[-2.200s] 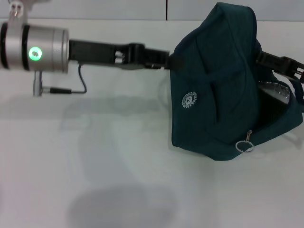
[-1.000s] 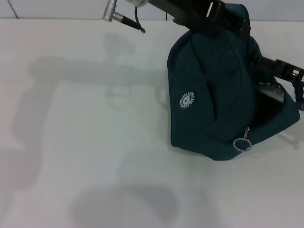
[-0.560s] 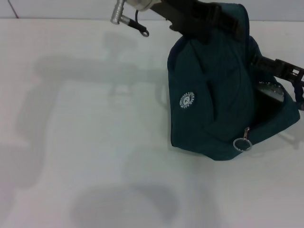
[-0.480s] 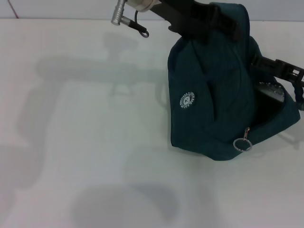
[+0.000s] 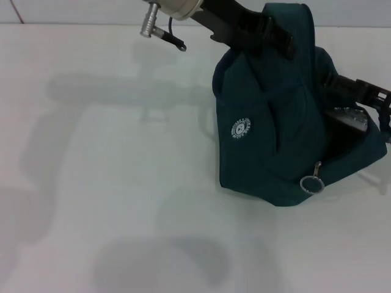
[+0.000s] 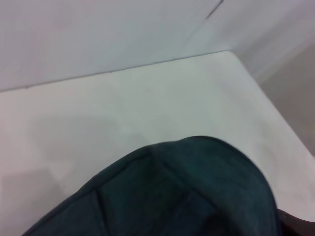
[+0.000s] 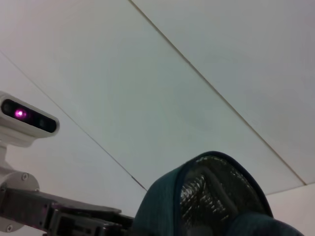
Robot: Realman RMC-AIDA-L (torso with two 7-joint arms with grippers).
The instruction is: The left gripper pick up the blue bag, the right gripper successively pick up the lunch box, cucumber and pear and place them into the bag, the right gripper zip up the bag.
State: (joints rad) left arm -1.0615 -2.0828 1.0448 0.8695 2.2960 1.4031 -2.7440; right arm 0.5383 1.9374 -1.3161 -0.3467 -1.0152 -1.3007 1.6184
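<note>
The blue bag (image 5: 287,116) is a plain dark teal-blue, with a small white round logo (image 5: 242,129) on its side and a silver metal ring pull (image 5: 311,182) below and to the right of that logo. Its silver foil lining (image 7: 206,194), crinkled and glinting, shows inside the bag's mouth. The table (image 5: 110,183) beneath the bag is plain white with soft grey shadows, and the arm (image 5: 238,27) above the logo is black with a silver cuff.
</note>
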